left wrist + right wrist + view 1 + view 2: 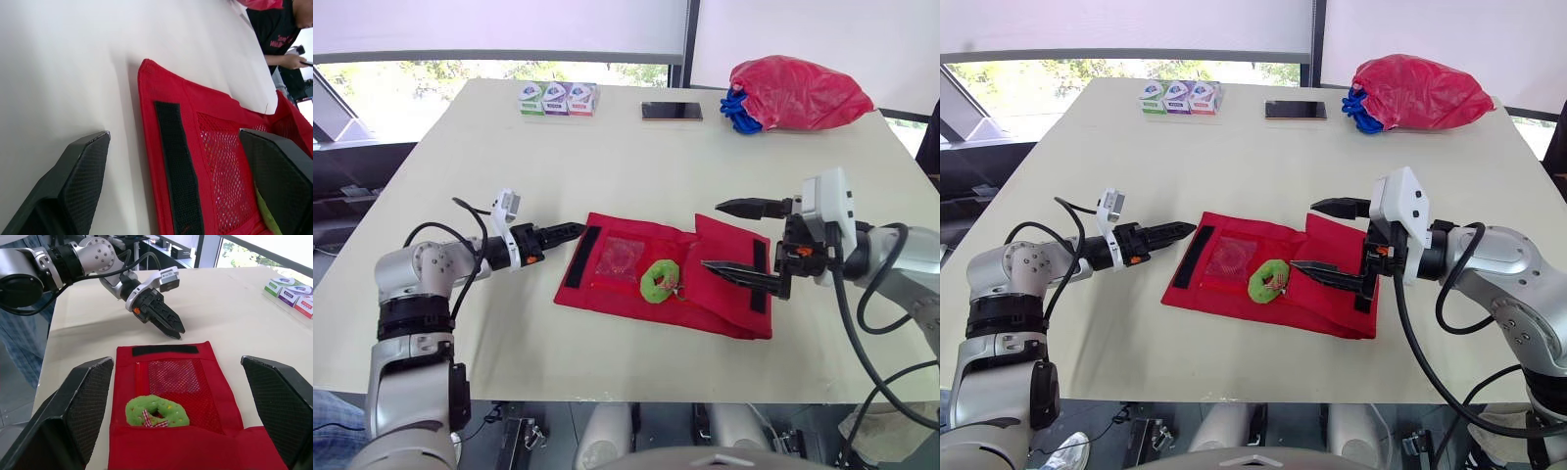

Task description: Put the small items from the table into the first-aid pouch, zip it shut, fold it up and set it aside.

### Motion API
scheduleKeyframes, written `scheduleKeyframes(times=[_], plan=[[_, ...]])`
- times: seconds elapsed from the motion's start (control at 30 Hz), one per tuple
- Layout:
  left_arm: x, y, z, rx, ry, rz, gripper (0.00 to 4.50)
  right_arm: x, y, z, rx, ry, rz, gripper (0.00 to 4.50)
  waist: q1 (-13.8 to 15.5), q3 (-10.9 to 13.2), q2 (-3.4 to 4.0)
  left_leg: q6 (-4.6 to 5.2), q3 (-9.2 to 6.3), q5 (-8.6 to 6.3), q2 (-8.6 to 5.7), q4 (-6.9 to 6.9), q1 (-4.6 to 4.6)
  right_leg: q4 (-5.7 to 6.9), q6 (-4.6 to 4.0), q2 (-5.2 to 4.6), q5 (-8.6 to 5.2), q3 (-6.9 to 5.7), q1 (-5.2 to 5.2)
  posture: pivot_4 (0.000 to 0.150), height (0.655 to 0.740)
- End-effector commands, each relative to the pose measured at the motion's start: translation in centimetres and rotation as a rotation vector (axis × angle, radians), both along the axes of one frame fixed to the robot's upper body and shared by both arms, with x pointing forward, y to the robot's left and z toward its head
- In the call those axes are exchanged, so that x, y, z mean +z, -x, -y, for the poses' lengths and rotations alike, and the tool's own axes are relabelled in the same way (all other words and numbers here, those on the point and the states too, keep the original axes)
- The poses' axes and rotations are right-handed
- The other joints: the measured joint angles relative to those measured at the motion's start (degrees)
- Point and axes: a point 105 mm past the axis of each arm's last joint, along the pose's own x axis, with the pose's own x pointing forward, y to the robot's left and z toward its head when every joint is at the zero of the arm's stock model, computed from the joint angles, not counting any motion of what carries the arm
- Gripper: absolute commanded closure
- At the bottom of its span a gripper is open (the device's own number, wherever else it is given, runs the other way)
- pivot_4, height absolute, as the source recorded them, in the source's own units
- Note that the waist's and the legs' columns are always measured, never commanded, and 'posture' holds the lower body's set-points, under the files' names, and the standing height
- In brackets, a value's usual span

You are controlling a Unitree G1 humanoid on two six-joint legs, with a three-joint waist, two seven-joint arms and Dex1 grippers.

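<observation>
The red first-aid pouch [715, 294] lies unfolded and flat in the middle of the table. A green ring-shaped soft item [659, 281] rests on it beside the mesh pocket [619, 258], which holds a flat packet. My left gripper [570, 232] is open, low over the table, its tips just off the pouch's left end by the black velcro strip [579, 257]. My right gripper [711, 235] is open above the pouch's right half. Its lower finger reaches close to the green ring. Nothing is held in either gripper.
At the table's far edge stand three small boxes [557, 99], a phone [672, 111] and a red plastic bag [798, 93] with something blue [736, 108] beside it. A person in a black shirt [276, 27] stands beyond the table's right side.
</observation>
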Motion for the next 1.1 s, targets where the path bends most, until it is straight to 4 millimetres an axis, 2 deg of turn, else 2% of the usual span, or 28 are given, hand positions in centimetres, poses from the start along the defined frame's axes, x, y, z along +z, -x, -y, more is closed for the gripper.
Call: scheduleKeyframes(times=[0.03,0.27,0.53,0.57,0.6,0.67,0.7,0.73,0.8,0.83,0.9,1.1], plan=[[-0.4,1.5,1.3,-0.095,0.035,-0.085,0.00,0.9,0.6,-0.4,0.021,-0.005,0.051,0.03,0.0,0.0,0.01,0.00,0.00,0.00,0.00,0.00,0.01,0.00,0.00,0.00,0.00,-0.01,0.00,0.150,0.7400],[0.0,4.1,2.6,-0.216,0.119,-0.183,0.00,0.9,0.7,-0.5,0.021,-0.008,0.053,0.03,0.0,0.0,0.00,0.01,-0.03,-0.01,-0.01,0.00,-0.01,0.00,0.01,-0.01,-0.01,-0.03,0.00,0.150,0.7400],[0.7,4.1,2.0,-0.190,0.183,-0.185,0.00,0.6,1.1,-0.7,0.046,0.001,0.043,0.03,-0.1,0.0,0.01,0.00,-0.08,0.00,-0.01,0.00,-0.01,0.00,0.00,0.00,-0.01,-0.06,0.00,0.150,0.7400],[0.8,4.1,1.9,-0.188,0.187,-0.184,0.53,0.5,1.1,-0.7,0.047,0.007,0.044,0.00,-0.1,0.0,0.01,0.00,-0.08,0.00,-0.01,0.00,-0.01,0.00,0.00,0.00,-0.01,-0.06,0.00,0.150,0.7400],[0.8,4.2,1.8,-0.188,0.190,-0.183,0.81,0.5,1.1,-0.7,0.048,0.010,0.046,0.00,-0.1,0.0,0.01,0.00,-0.08,0.00,-0.01,0.00,-0.02,0.00,0.00,0.00,-0.01,-0.06,0.00,0.150,0.7400],[0.8,4.4,1.8,-0.189,0.195,-0.181,1.69,0.4,1.1,-0.7,0.049,0.012,0.046,0.00,-0.1,0.0,0.01,0.00,-0.08,0.00,-0.01,0.00,-0.01,0.00,0.00,0.00,-0.01,-0.06,0.00,0.150,0.7400],[0.8,4.4,1.7,-0.189,0.194,-0.181,2.23,0.4,1.1,-0.8,0.049,0.012,0.047,0.00,-0.1,0.0,0.01,0.01,-0.08,0.00,-0.01,0.00,-0.01,0.00,0.00,0.00,-0.01,-0.06,0.00,0.150,0.7400],[0.7,4.5,1.6,-0.186,0.191,-0.181,2.35,0.4,1.1,-0.8,0.050,0.013,0.049,0.00,-0.1,0.0,0.01,0.00,-0.08,0.00,-0.01,0.00,-0.01,0.00,0.00,0.00,-0.01,-0.06,0.00,0.150,0.7400],[0.4,4.7,1.2,-0.173,0.172,-0.176,3.19,0.3,1.1,-0.8,0.050,0.015,0.052,0.00,-0.1,0.0,0.01,0.00,-0.08,0.00,-0.01,-0.01,-0.02,-0.01,0.00,-0.02,-0.01,-0.06,0.00,0.150,0.7400],[0.3,4.8,1.0,-0.169,0.164,-0.174,3.45,0.2,1.0,-0.8,0.049,0.016,0.052,0.00,-0.1,0.0,0.01,0.00,-0.08,0.00,-0.01,-0.01,-0.02,-0.01,-0.01,-0.02,-0.01,-0.06,-0.01,0.150,0.7400],[0.2,5.2,0.7,-0.170,0.162,-0.171,4.45,0.1,0.9,-0.7,0.046,0.018,0.051,0.00,-0.1,0.0,0.01,0.00,-0.08,0.00,-0.01,-0.01,-0.01,-0.01,-0.01,-0.04,-0.01,-0.06,-0.01,0.150,0.7400],[0.8,6.2,-0.6,-0.147,0.169,-0.146,4.45,-0.6,-0.3,-0.2,-0.018,0.003,0.028,0.00,-0.2,0.0,0.00,0.00,-0.10,0.00,0.00,-0.01,-0.01,-0.01,-0.07,-0.13,-0.05,-0.06,-0.01,0.150,0.7400]])
